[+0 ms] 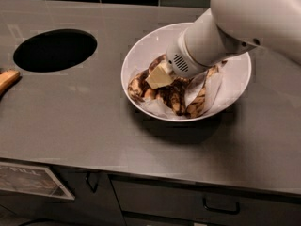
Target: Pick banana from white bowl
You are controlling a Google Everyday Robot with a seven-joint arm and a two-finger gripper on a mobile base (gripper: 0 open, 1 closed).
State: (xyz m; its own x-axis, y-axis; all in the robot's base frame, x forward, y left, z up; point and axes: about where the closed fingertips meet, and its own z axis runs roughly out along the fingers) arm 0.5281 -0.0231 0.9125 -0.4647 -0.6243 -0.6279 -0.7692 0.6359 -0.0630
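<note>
A grey metal counter (pixel 94 126) runs under a dark tiled wall, with drawers along its near edge. The banana (pixel 138 85), plump and blotched, lies low at the left side of the white bowl (pixel 146 51), right of centre on the counter. The gripper (pixel 159 77) is down in the bowl just beside and above it, hung from the bulky white arm (pixel 211 41). It has closed, but I cannot tell whether it has hold of anything.

To do this well, close on the plump fruit alone, not the darker bananas (pixel 200 100) crowded to its right, and lift straight up over the rim. There is open counter on the near side. The round hole (pixel 55 49) lies well apart at far left.
</note>
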